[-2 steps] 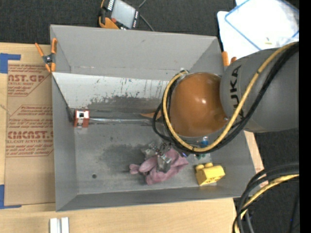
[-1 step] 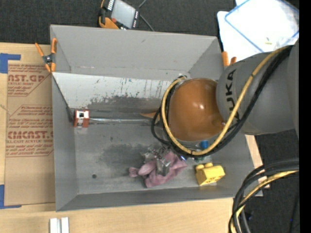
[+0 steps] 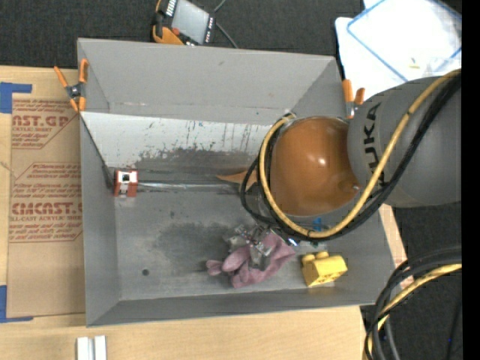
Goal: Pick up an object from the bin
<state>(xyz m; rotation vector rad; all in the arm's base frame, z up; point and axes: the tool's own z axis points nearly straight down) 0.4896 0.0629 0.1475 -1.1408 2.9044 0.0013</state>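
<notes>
Near the front wall of the bin [image 3: 98, 223], the gripper [image 3: 255, 244] hung over a crumpled mauve cloth [image 3: 238, 271] beside a yellow block [image 3: 324, 268], its grip impossible to tell.

Grey metal bin [image 3: 169, 235] carried a crumpled mauve cloth [image 3: 238, 270] directly under the gripper [image 3: 257, 247], yellow plastic block [image 3: 324, 268] just beside it, small red-and-white block [image 3: 125, 182] well apart.

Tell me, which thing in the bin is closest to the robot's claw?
The crumpled pinkish-purple soft cloth: the gripper is directly over it. The yellow plastic block lies apart to the cloth's right, and the small red-and-white block is far off on the left.
</notes>
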